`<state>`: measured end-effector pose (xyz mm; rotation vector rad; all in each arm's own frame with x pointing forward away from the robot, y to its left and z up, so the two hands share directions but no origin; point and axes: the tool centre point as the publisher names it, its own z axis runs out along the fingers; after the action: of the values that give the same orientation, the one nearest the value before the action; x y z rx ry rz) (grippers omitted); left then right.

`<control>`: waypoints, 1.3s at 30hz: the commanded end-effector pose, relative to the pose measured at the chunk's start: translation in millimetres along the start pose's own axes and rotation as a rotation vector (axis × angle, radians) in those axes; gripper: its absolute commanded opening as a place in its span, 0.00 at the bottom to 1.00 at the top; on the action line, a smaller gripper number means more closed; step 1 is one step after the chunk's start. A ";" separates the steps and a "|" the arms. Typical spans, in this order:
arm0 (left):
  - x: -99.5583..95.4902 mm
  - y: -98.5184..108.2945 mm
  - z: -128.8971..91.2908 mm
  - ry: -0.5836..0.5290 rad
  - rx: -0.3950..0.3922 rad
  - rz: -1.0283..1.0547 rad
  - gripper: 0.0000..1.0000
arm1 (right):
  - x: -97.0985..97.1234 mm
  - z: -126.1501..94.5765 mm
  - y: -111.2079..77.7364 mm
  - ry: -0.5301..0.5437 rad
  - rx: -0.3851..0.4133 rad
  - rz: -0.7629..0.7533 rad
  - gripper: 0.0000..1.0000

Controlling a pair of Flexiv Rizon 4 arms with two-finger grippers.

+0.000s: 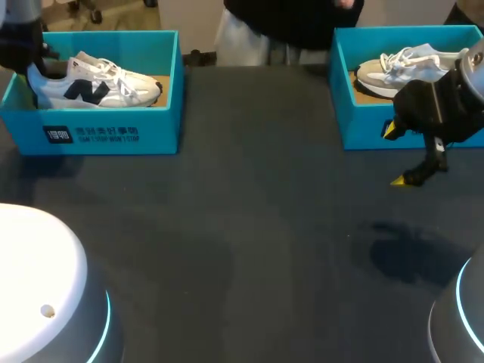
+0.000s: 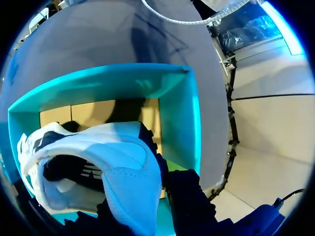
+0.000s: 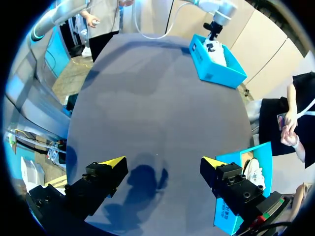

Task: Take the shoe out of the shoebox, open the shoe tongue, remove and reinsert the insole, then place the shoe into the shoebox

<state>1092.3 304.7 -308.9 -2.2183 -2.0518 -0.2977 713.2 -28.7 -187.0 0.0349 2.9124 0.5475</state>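
Note:
A white sneaker with a navy mark [image 1: 106, 85] is held in the mouth of the teal shoebox [image 1: 113, 134] at the table's far left. My left gripper [image 1: 32, 74] is down at the shoe's heel, shut on it. In the left wrist view the white heel [image 2: 123, 167] fills the space between the black fingers [image 2: 189, 201], with the box's wall [image 2: 172, 98] and brown floor beyond; the yellow tips are hidden. My right gripper [image 1: 394, 155] hangs open above the dark table in front of a second teal box [image 1: 363, 128], nothing between its fingertips [image 3: 114, 162].
The second box holds a grey-white sneaker [image 1: 401, 68] and stands right beside my right gripper [image 3: 248, 162]. Dark tabletop [image 1: 249, 197] stretches between the two boxes. The arms' white round bases [image 1: 38, 302] sit at the near corners.

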 end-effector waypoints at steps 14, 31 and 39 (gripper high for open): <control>-15.2 -31.0 23.0 -0.008 -0.011 0.004 0.00 | -0.5 0.9 0.6 0.001 0.002 0.001 1.00; -30.4 -32.6 61.4 0.021 0.038 0.009 0.00 | -0.5 0.9 0.6 0.001 0.002 0.001 1.00; -26.4 -35.5 66.3 0.032 0.088 0.023 0.21 | -0.5 0.9 0.6 0.001 0.002 0.001 1.00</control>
<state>1053.6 294.9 -379.7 -2.1813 -1.9928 -0.2504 713.2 -28.7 -187.0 0.0349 2.9124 0.5475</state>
